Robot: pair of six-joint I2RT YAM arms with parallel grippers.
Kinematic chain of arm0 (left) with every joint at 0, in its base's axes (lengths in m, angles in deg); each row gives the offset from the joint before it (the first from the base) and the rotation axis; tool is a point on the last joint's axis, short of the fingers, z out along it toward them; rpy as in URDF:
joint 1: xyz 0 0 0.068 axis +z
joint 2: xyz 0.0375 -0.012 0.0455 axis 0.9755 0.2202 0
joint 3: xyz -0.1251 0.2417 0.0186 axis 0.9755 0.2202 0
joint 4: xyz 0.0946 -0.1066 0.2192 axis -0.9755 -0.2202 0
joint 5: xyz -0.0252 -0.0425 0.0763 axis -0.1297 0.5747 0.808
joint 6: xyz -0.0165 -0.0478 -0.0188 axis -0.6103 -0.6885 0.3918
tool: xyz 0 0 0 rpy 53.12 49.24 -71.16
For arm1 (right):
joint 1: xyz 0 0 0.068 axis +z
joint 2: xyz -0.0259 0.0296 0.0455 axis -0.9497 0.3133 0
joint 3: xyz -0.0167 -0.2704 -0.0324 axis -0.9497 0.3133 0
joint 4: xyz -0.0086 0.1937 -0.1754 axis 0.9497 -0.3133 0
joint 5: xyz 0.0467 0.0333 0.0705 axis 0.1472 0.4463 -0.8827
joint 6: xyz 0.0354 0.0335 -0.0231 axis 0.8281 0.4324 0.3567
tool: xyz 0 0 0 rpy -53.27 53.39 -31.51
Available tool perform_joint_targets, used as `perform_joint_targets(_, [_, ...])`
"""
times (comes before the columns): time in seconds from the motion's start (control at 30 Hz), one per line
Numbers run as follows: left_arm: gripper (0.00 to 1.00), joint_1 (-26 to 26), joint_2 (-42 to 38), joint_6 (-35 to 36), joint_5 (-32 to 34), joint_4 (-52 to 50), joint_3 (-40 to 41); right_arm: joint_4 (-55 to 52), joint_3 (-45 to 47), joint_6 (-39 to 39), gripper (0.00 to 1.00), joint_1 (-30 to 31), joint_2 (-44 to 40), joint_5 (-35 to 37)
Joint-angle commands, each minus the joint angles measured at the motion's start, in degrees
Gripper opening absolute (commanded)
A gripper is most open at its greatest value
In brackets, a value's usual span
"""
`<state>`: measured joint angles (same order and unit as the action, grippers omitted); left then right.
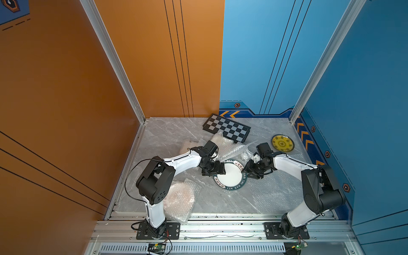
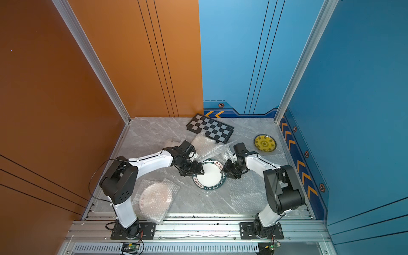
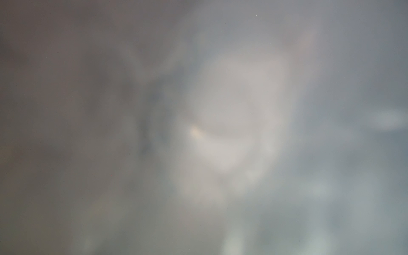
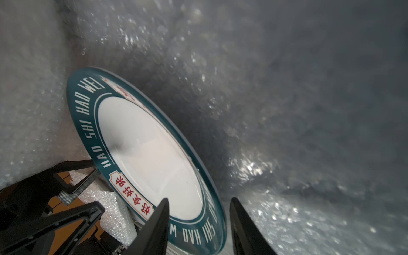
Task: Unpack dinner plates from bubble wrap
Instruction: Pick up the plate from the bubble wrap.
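A: Located the lettered plate point(image 1: 230, 176)?
B: Located mid-surface point(image 1: 167, 136), white face up and uncovered, flanked by both pincers. Shown in both top views.
A: And the left pincer point(image 1: 221, 171)?
B: Parked at that plate's rim on the left-edge side. Released: fingers point(image 4: 92, 208) spread wide in the right wrist view, with a lump of white wrap point(image 4: 103, 198) between them.
A: And the right pincer point(image 1: 246, 169)?
B: Set at the rim facing the right edge. From its own wrist, caught astride the green edge, with one finger point(image 4: 156, 225) over the white face and its mate outside. Partly closed. Not yet clamped on the plate, merely close to it.
A: Anything from the left wrist?
B: Only grey blur; nothing to make out.
A: Spotted other plates?
B: Spotted a yellow plate point(image 1: 283, 143), bare, near the far right corner, well apart from both pincers. Also a wrapped plate point(image 2: 155, 197) by the near edge, just beside the left arm's base point(image 2: 130, 229), showing round and pale through its cover.
A: Loose wrap?
B: Seeing crumpled wrap point(image 1: 234, 150) just behind the lettered plate, toward the far edge, reaching the checkerboard point(image 1: 227, 128) there. Also flat wrap point(image 1: 271, 192) spread toward the near right corner, between the lettered plate and the right arm's base point(image 1: 287, 229).
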<state>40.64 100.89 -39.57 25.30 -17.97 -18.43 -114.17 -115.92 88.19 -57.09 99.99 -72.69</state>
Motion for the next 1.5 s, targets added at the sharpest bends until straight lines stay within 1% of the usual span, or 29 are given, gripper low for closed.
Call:
perform_joint_targets(0.0, [0.83,0.35,1.64,-0.72,-2.21,1.22,-0.60,1.73,-1.27,-1.34,0.46,0.55,1.66,-1.79])
perform_joint_targets(0.13, [0.78,0.34,2.42,-1.42,-3.04,3.03,-0.37,4.12,-1.13,-1.28,0.45,1.42,2.16,-3.01])
perform_joint_targets(0.2, [0.75,0.27,2.87,-1.94,-3.62,4.08,-0.18,5.46,-0.99,-0.90,0.43,1.98,2.32,-3.76])
perform_joint_targets(0.37, [0.61,0.13,3.70,-2.89,-4.90,6.15,0.35,7.91,-0.74,-0.60,0.34,3.64,1.96,-4.83])
perform_joint_targets(0.43, [0.51,0.15,3.69,-3.00,-5.10,6.84,0.71,9.24,-0.26,0.04,0.33,3.93,1.73,-5.18])
perform_joint_targets(0.5, [0.38,0.20,3.58,-3.31,-5.54,7.38,1.00,10.54,0.24,0.80,0.32,4.25,1.39,-5.31])
perform_joint_targets(0.77, [0.03,0.35,1.22,-3.96,-6.12,7.97,1.94,10.74,1.63,1.56,0.32,4.99,-1.01,-4.88])
perform_joint_targets(0.8, [0.00,0.34,0.53,-4.15,-6.21,8.06,1.93,10.75,1.88,1.75,0.32,4.99,-1.69,-4.82])
perform_joint_targets(0.93, [0.00,0.28,-1.53,-4.74,-7.02,8.21,1.93,10.83,2.70,2.41,0.32,5.09,-3.91,-4.48])
perform_joint_targets(1.03, [0.00,0.26,-2.90,-4.85,-7.91,8.18,2.40,10.75,3.32,2.91,0.34,5.06,-5.67,-3.99])
perform_joint_targets(1.17, [0.00,0.60,-5.15,-4.76,-8.70,8.26,3.77,10.14,3.98,3.60,0.46,4.72,-8.17,-3.15])
perform_joint_targets(1.27, [0.00,1.02,-7.68,-4.86,-9.43,8.38,4.60,8.41,4.37,3.82,0.53,4.02,-11.85,-1.89])
perform_joint_targets(1.37, [0.00,1.40,-10.39,-4.94,-10.64,8.41,4.87,6.98,4.72,4.79,0.58,2.75,-16.76,-0.22])
perform_joint_targets(1.47, [0.00,2.57,-13.51,-5.19,-9.51,8.06,5.91,6.20,4.48,5.92,0.60,1.28,-19.93,0.67])
